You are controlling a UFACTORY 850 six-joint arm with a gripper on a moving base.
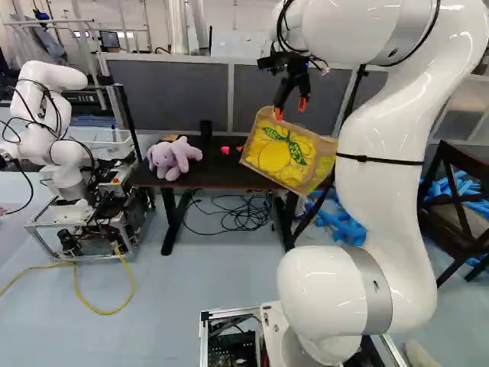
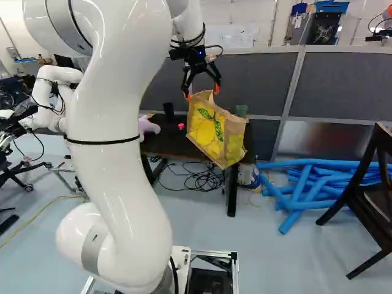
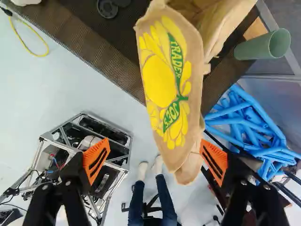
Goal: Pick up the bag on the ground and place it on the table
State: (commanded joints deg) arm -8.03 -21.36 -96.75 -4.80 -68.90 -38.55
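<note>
**Paper bag tips at the table's near edge below a spread claw**

The white arm rises closest, reaching forward. Its claw is spread wide, orange pads well apart and not pinching the bag. The brown bag, printed with yellow fruit and green lettering, slants just below the fingertips, partly over the table; whether it rests there I cannot tell. A dark wooden chair stands at the right of the right base view. On the table sit a lilac plush elephant, a small pink object and a green cup. Loose black cables lie underneath; blue foam tubes lie right of it. Grey partitions stand behind.
</note>
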